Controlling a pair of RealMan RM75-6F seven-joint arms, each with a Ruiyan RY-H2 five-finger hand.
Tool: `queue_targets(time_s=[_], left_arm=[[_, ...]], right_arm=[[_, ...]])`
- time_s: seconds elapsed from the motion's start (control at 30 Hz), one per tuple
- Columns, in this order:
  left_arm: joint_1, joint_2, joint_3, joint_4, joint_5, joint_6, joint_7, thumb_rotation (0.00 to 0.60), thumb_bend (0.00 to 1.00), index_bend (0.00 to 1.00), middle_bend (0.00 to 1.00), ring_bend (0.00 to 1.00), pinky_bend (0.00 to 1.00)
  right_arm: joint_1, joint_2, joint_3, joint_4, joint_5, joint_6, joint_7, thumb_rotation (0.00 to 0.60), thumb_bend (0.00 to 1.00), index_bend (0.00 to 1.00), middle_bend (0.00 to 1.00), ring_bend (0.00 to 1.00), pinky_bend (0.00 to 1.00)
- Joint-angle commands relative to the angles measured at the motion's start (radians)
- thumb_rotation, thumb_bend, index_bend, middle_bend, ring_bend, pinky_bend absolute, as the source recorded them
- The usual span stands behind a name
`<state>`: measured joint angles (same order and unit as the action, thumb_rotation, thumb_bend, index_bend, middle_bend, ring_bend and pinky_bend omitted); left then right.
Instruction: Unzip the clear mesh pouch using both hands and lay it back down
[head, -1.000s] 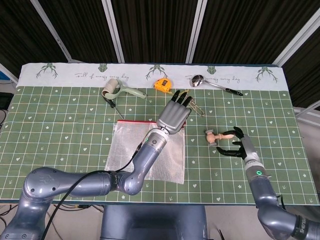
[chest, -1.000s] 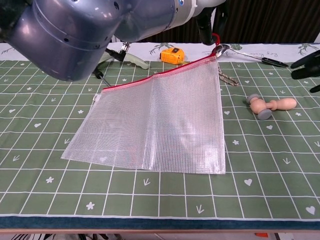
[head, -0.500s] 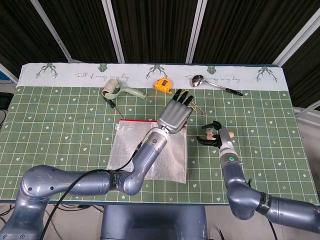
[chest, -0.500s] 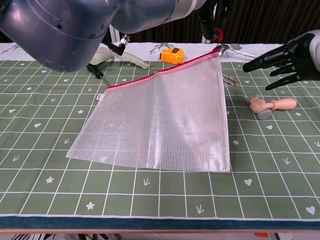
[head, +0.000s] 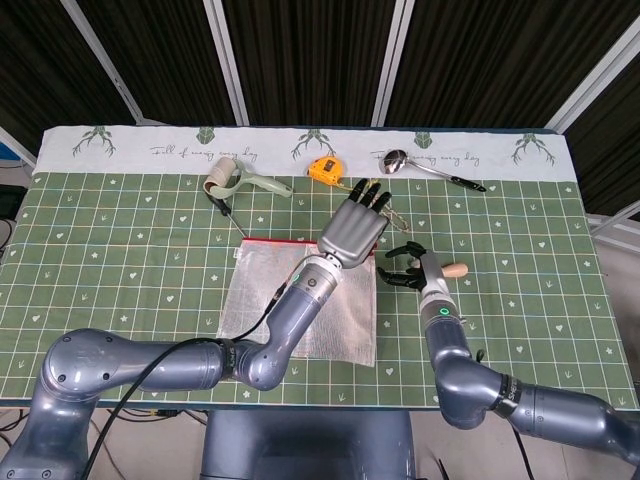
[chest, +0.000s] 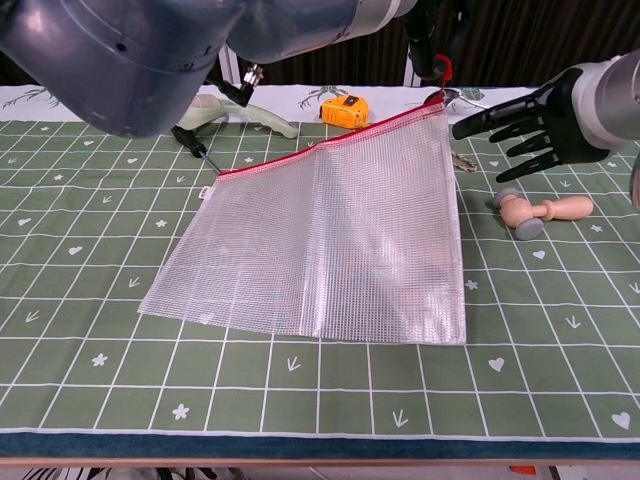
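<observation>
Left hand (head: 352, 232) pinches mesh pouch (chest: 320, 240) corner, lifted; right hand (chest: 520, 118) spread wide nearby; pouch contents unclear.

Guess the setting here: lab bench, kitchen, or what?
Likely a robot test bench: green patterned tablecloth, dark curtain backdrop, and unrelated props like a tape measure and spoon.

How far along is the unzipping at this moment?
Done: the left hand holds one corner of the mesh pouch raised. In hand: the right hand hovers open beside that corner, touching nothing. Left: pulling the red zipper, which looks closed, then laying the pouch down.
</observation>
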<state>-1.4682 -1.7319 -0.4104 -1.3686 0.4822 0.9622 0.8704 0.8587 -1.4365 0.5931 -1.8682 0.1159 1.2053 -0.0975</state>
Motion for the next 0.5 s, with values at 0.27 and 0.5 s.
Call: queue_targets(time_s=[0.27, 0.5], left_arm=[[-0.01, 0.0, 0.008, 0.013, -0.007, 0.0, -0.01, 0.6, 0.43, 0.61, 0.12, 0.0, 0.0], [-0.011, 0.005, 0.012, 0.004, -0.005, 0.006, -0.023, 0.6, 0.43, 0.61, 0.12, 0.0, 0.0]], right_arm=[[0.012, -0.023, 0.032, -0.005, 0.002, 0.019, -0.014, 0.6, 0.36, 0.44, 0.1, 0.0, 0.21], [0.022, -0.046, 0.046, 0.015, 0.011, 0.026, -0.031, 0.6, 0.36, 0.44, 0.1, 0.0, 0.21]])
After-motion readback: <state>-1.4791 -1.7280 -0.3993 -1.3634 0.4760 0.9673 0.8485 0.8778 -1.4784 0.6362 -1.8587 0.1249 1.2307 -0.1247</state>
